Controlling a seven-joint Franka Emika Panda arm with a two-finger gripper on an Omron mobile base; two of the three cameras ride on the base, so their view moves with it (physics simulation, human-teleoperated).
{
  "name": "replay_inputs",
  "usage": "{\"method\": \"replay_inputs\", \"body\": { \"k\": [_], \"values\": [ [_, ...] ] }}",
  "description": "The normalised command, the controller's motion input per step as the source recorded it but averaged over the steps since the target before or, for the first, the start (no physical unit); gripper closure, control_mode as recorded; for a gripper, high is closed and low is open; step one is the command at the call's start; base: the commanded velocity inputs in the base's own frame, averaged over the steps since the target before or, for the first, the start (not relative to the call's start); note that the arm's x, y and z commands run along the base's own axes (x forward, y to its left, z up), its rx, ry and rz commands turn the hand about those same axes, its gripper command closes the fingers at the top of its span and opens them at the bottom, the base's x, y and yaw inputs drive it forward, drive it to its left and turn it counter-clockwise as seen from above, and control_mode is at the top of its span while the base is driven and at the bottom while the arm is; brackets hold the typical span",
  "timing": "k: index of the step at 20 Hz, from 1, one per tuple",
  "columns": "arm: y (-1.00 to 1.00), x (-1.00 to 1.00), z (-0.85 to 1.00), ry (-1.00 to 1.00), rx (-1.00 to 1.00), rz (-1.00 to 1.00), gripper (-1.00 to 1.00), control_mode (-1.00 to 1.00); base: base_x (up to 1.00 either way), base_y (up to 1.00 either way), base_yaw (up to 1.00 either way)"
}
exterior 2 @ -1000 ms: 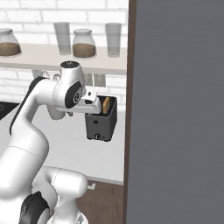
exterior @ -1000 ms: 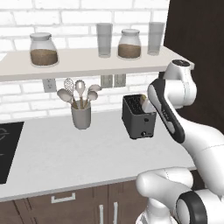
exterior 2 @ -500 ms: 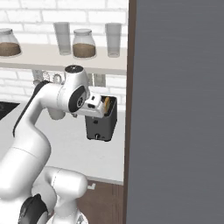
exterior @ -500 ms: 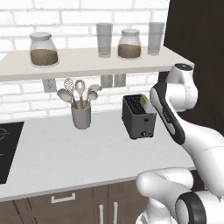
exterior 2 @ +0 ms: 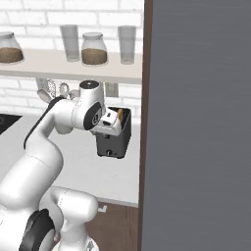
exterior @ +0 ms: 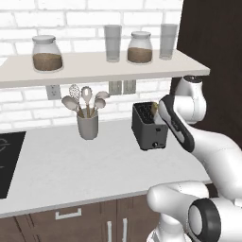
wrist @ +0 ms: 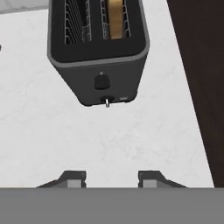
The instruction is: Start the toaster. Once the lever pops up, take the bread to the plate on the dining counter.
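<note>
The dark grey toaster (exterior: 149, 127) (exterior 2: 113, 139) (wrist: 100, 52) stands on the white worktop next to a dark wall panel. A tan slice of bread (wrist: 116, 19) (exterior 2: 119, 115) sits in one of its slots. The other slot is empty. On the toaster's front, a small lever is above the round knob (wrist: 101, 82), which sits low near the base. My gripper (wrist: 112, 178) hovers in front of and above the toaster, pointing down at the worktop. Its fingers are apart with nothing between them. The plate and the dining counter are out of view.
A grey utensil cup (exterior: 88, 125) with spoons stands left of the toaster. A shelf (exterior: 94, 66) above carries jars and glasses. The tall dark panel (exterior 2: 196, 122) blocks the right side. A black cooktop (exterior: 7, 160) lies at the far left, and drawer fronts (exterior: 71, 215) run below the worktop edge.
My hand has shifted a little closer to the toaster's top. The toaster and the bread have not moved.
</note>
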Motion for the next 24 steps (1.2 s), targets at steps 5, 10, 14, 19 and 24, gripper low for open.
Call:
{"method": "replay_inputs", "body": {
  "k": [5,10,14,19,24],
  "values": [
    [0.11,0.35,-0.45,0.00,0.00,-0.03,1.00,-1.00,0.00,0.00,0.00],
    [0.05,0.26,-0.19,0.00,0.00,-0.02,1.00,-1.00,0.00,0.00,0.00],
    [0.01,0.36,-0.07,0.00,0.00,0.00,1.00,-1.00,0.00,0.00,0.00],
    [0.01,0.35,-0.02,0.00,0.01,0.00,1.00,-1.00,0.00,0.00,0.00],
    [0.00,0.45,-0.04,0.00,0.00,0.00,1.00,-1.00,0.00,0.00,0.00]
  ]
}}
